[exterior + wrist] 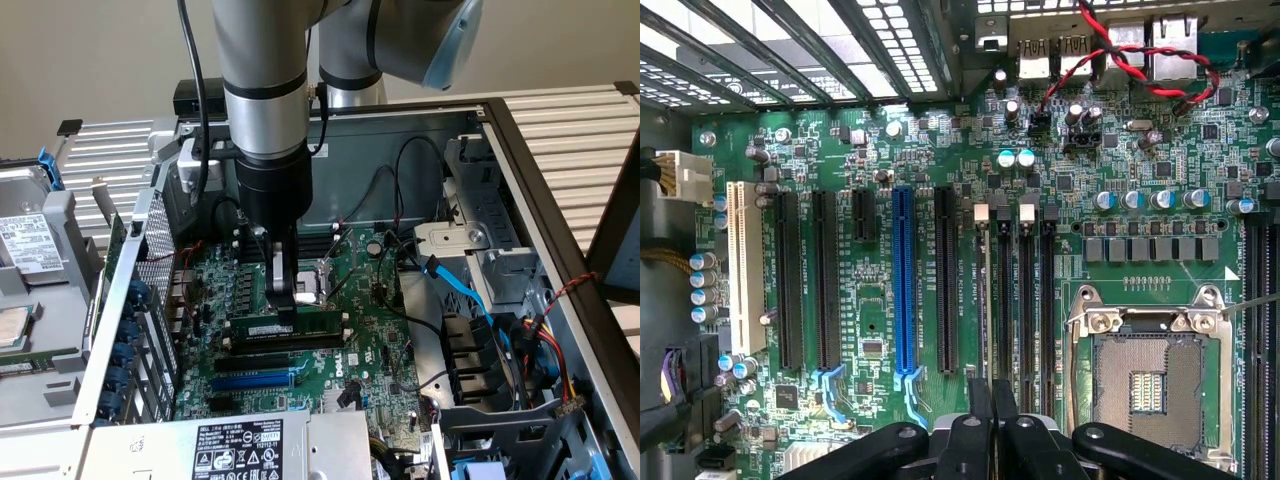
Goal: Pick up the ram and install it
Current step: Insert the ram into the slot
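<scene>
The ram (300,326) is a long green stick with a white label. It stands on edge along the first memory slot of the motherboard (380,340), level with the board. My gripper (284,308) comes straight down on its middle, the fingers closed around its upper edge. In the wrist view the ram (986,300) shows edge-on as a thin line beside three empty black slots (1025,300). There my gripper (991,400) is shut, with both fingers pressed together over that line. The slot's end clips are hard to make out.
The open computer case has a CPU socket (310,285) just behind the slots, and a blue slot (255,380) and a power supply (240,450) in front. Cables and a blue data lead (460,290) crowd the exterior view's right. A hard drive (30,245) lies outside the case.
</scene>
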### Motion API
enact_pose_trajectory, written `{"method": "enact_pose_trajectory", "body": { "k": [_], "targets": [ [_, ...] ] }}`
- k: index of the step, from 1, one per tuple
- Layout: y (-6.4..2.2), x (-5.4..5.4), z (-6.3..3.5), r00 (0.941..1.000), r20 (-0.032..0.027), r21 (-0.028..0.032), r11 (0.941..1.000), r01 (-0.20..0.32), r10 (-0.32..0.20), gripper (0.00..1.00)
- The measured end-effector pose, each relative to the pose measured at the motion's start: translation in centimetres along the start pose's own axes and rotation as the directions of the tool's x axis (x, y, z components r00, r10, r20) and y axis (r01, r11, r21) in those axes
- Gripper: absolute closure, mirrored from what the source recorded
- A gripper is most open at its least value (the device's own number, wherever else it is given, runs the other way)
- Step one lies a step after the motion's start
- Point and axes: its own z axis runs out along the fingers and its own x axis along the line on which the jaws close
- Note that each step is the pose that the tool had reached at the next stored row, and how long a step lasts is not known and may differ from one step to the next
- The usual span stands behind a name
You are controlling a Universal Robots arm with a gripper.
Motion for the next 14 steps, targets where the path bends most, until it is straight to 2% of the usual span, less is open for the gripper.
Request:
{"method": "enact_pose_trajectory", "body": {
  "k": [14],
  "targets": [
    [-0.01, 0.03, 0.01, 1.0000, -0.0002, -0.0002, 1.0000, -0.002, 0.002, 0.88]
  ]
}}
